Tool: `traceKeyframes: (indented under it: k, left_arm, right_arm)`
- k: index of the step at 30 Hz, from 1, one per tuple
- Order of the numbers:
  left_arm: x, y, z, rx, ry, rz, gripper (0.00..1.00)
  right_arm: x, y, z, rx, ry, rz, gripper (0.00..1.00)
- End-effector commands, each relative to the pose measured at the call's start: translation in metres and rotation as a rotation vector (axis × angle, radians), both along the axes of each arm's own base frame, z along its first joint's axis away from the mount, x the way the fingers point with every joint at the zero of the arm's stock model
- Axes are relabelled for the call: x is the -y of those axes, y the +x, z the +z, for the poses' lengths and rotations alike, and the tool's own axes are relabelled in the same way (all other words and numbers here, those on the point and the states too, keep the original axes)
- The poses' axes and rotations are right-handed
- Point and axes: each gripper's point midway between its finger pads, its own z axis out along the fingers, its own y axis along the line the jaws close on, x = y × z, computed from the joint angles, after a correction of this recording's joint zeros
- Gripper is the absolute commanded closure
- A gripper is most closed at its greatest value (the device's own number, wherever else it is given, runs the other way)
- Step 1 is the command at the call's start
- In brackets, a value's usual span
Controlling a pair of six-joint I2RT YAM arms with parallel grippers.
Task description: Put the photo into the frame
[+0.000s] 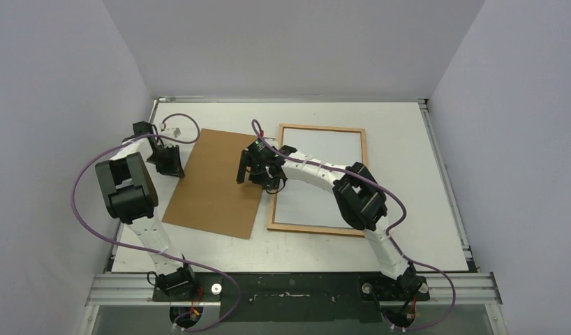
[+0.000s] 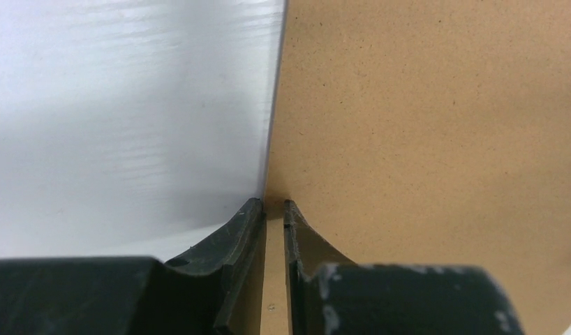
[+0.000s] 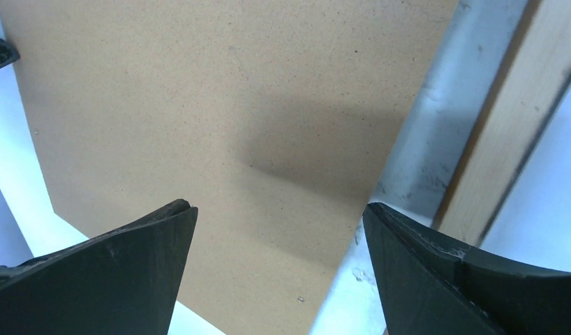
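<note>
The orange-brown wooden frame [image 1: 323, 128] lies flat right of centre, with a pale white area inside it. Its left moulding shows in the right wrist view [image 3: 520, 125]. The photo is not in view. A plain brown fibreboard backing sheet [image 1: 216, 181] lies left of the frame. My left gripper [image 1: 167, 162] sits at the sheet's far left edge. In the left wrist view the gripper [image 2: 272, 202] is nearly closed, with its tips at the sheet's edge [image 2: 422, 125]. My right gripper [image 1: 258, 171] is open and empty. It hovers [image 3: 279, 206] over the sheet's right edge [image 3: 199, 105], beside the frame.
The white table [image 1: 422, 230] is walled in on the left, back and right. A metal rail [image 1: 297, 287] with both arm bases runs along the near edge. Purple cables loop round each arm.
</note>
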Motion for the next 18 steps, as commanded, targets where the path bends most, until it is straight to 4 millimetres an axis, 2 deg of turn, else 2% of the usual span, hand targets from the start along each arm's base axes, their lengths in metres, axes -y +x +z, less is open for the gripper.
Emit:
traceKeyframes:
  k: [1, 8, 15, 18]
  left_arm:
    - [0.057, -0.026, -0.020, -0.108, -0.104, -0.069, 0.89]
    - [0.079, -0.022, -0.012, -0.097, -0.110, -0.103, 0.90]
    - [0.101, -0.019, -0.005, -0.087, -0.111, -0.140, 0.91]
    - [0.110, -0.019, -0.002, -0.085, -0.111, -0.159, 0.91]
  right_arm:
    - [-0.046, -0.001, 0.118, 0.156, 0.323, 0.043, 0.08]
    - [-0.031, -0.008, 0.126, 0.168, 0.319, 0.026, 0.09]
    - [-0.018, -0.014, 0.118, 0.156, 0.291, 0.017, 0.09]
    - [-0.006, -0.013, 0.114, 0.154, 0.274, -0.002, 0.09]
